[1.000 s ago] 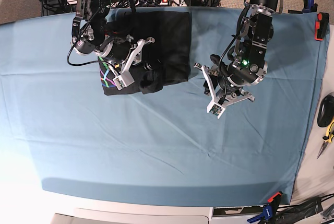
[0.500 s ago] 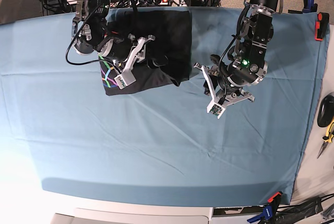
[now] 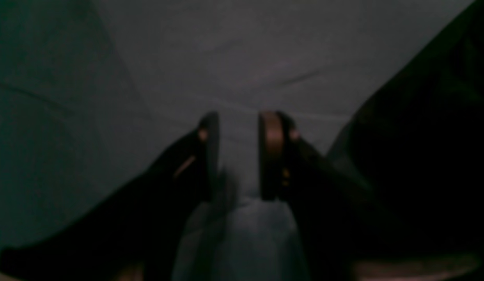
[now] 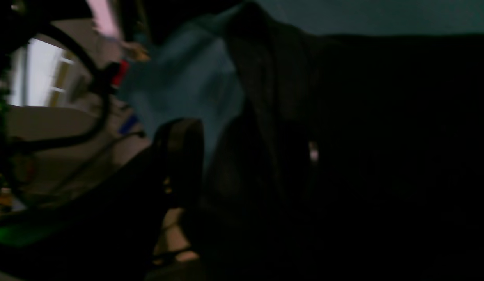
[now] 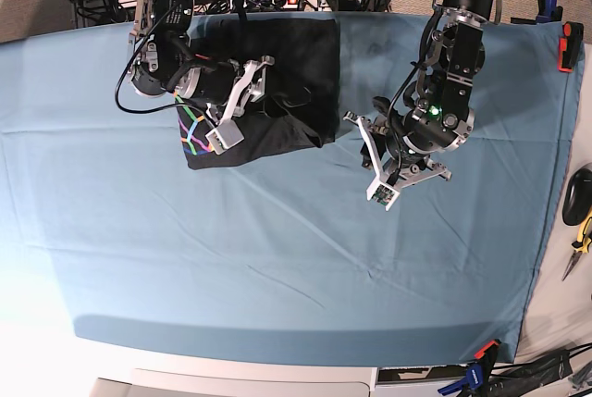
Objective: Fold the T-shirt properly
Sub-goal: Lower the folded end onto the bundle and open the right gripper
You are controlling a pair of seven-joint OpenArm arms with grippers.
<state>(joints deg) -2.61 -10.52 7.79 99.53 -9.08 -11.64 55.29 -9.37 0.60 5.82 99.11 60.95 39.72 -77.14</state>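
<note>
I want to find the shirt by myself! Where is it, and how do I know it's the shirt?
Look at the big blue table cloth and go to its far edge, under the right gripper. The T-shirt is the dark folded bundle there. It is the only black cloth, with rainbow lines peeking out at one corner.

left end effector parted, right end effector low

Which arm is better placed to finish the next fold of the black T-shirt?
The right. Its tool is over the black cotton T-shirt and seems to grip a fold. The left tool is open, empty, above bare blue table cloth beside the shirt.
</note>
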